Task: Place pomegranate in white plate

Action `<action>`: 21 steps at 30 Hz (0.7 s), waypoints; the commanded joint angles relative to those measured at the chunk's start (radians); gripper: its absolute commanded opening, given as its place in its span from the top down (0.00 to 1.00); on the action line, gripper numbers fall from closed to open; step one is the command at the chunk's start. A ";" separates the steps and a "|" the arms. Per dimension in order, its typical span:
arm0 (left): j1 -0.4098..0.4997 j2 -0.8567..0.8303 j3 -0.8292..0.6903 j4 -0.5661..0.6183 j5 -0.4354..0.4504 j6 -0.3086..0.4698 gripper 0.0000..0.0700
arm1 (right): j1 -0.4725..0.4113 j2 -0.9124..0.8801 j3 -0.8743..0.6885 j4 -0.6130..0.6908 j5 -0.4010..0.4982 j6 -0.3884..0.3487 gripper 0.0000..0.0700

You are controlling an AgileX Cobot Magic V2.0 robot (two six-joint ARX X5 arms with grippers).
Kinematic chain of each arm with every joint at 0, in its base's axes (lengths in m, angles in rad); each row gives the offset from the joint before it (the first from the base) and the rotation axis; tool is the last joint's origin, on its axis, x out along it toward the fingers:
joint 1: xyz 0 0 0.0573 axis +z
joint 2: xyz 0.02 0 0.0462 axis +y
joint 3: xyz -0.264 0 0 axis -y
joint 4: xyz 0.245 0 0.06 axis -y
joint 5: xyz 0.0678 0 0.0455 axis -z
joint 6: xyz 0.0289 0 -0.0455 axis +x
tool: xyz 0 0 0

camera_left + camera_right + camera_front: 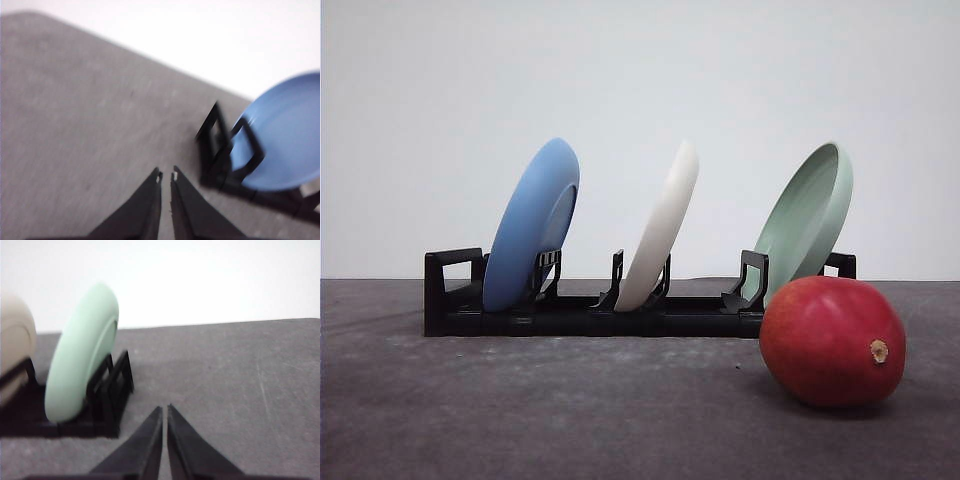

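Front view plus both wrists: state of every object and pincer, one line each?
pomegranate: on the table, in front of the rack's right end, ungrasped.
white plate: on edge in the rack's middle slot, leaning right.
blue plate: on edge in the left slot, leaning right.
green plate: on edge in the right slot, leaning right.
rack: flat on the table.
left pincer: shut, empty.
right pincer: shut, empty.

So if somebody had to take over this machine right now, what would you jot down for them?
Left end effector: shut, empty, over bare table beside the blue plate.
Right end effector: shut, empty, near the pale green plate.
Pomegranate: lying on the table in front of the rack's right end, untouched.
White plate: standing on edge in the rack's middle slot.
Done: nothing yet.
Left: take the white plate out and lay it flat, then put the pomegranate on it.
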 commanded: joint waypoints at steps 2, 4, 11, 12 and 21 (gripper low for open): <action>0.000 0.000 0.047 0.056 0.000 -0.015 0.98 | 0.002 -0.003 0.042 0.011 0.005 0.094 0.99; 0.000 0.000 0.091 0.057 0.000 -0.008 0.98 | 0.002 -0.003 0.085 -0.018 0.005 0.121 0.99; 0.000 0.062 0.350 -0.208 -0.002 -0.008 0.98 | 0.002 0.021 0.332 -0.303 0.001 0.168 0.99; 0.000 0.086 0.397 -0.268 -0.001 0.000 0.98 | 0.002 0.034 0.376 -0.362 -0.005 0.167 0.99; 0.000 0.332 0.673 -0.569 0.126 0.137 0.98 | 0.002 0.206 0.612 -0.619 -0.108 0.123 0.99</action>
